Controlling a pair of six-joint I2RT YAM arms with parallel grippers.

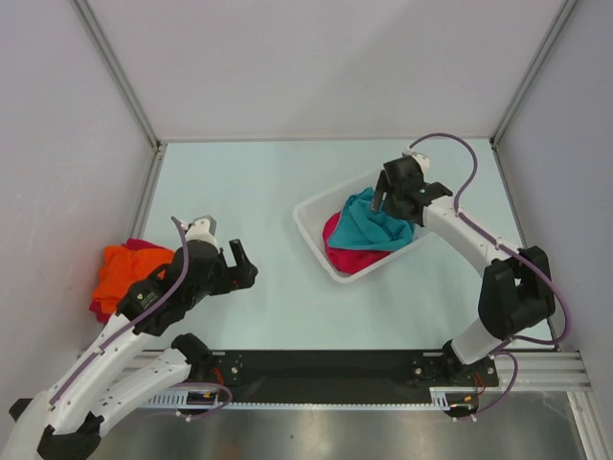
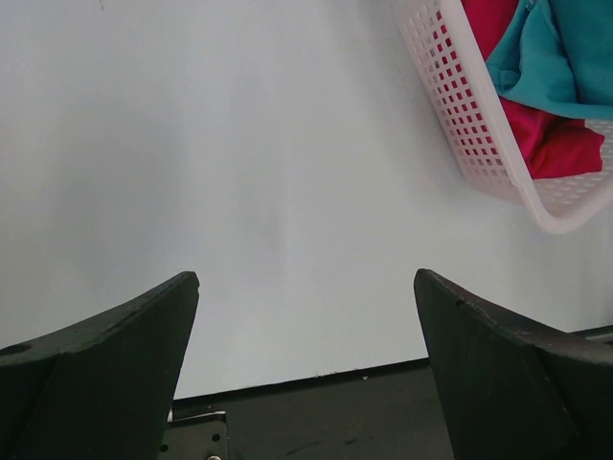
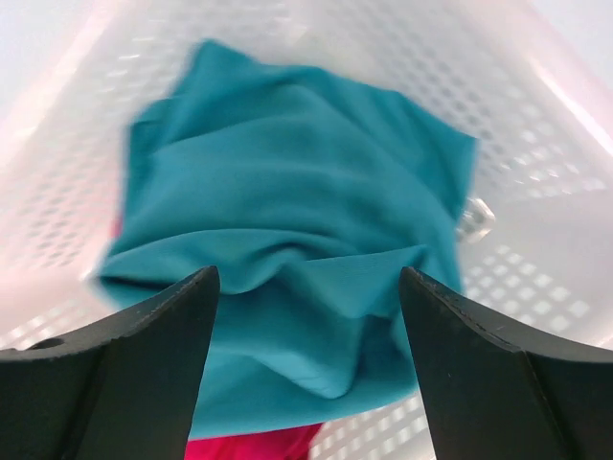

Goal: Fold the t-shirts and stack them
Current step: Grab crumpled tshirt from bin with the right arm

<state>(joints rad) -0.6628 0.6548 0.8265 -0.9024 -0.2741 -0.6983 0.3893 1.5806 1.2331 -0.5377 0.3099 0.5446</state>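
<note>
A crumpled teal t-shirt lies on top of a magenta-pink t-shirt inside the white lattice basket. My right gripper hovers open just above the teal cloth, its jaws wide apart and nothing between them. An orange t-shirt sits folded at the left edge on a dark red one. To the right of that stack my left gripper stands open over bare table, and its wrist view shows only the table between the fingers.
The basket stands tilted at the back right of the pale table, with teal cloth and magenta cloth showing over its rim. Grey walls close in the left, back and right. A black rail runs along the near edge.
</note>
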